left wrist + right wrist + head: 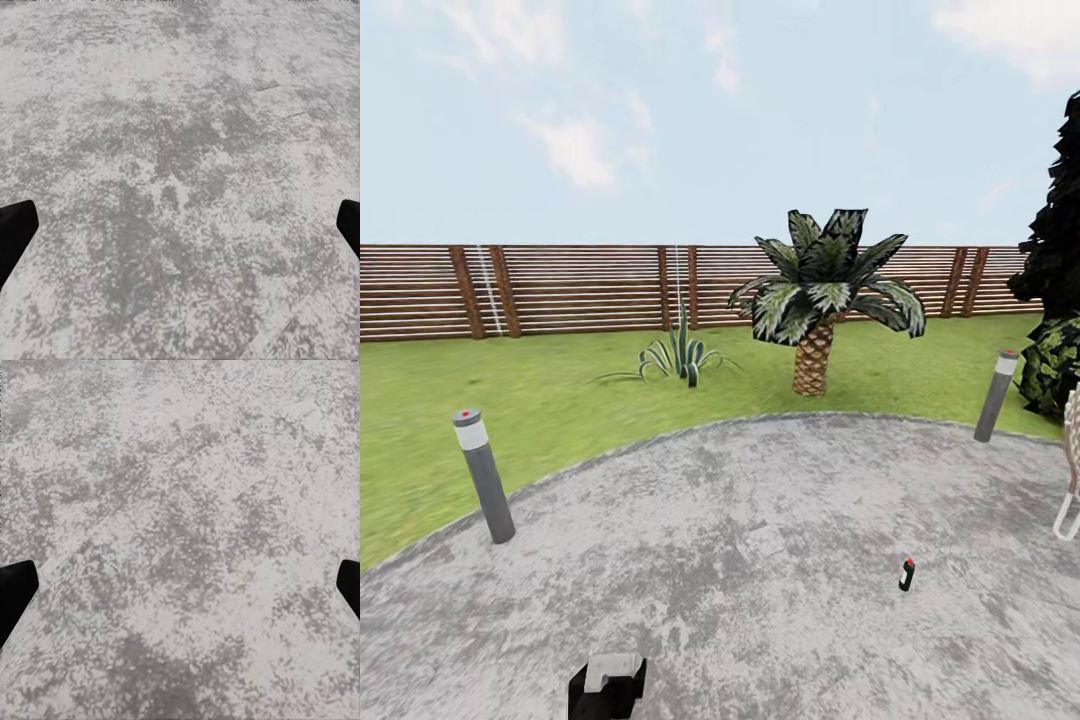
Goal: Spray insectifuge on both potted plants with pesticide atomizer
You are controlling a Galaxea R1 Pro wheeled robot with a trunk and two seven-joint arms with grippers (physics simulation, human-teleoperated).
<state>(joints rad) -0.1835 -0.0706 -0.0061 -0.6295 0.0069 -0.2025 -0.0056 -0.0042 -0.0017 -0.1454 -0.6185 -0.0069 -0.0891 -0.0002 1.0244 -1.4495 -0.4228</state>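
The pesticide atomizer (906, 574) stands upright on the round grey patio (760, 560), to the right of centre: a small dark bottle with a red spot on top. Part of my left arm (607, 688) shows at the bottom edge of the head view, well left of the atomizer. In the left wrist view my left gripper (180, 229) is open over bare paving, its dark fingertips (15, 234) at the frame's sides. My right gripper (180, 589) is open too, with nothing between its fingers. A spiky green rosette (678, 356) grows on the lawn; no pot shows, so I cannot tell whether it is a potted plant.
Two grey bollard lamps stand at the patio rim, one on the left (484, 474) and one on the right (995, 396). A palm (818, 300) rises behind the patio. A dark bush (1057, 330) and a white chair (1070, 470) are at the right edge. A wooden fence (560, 290) closes the lawn.
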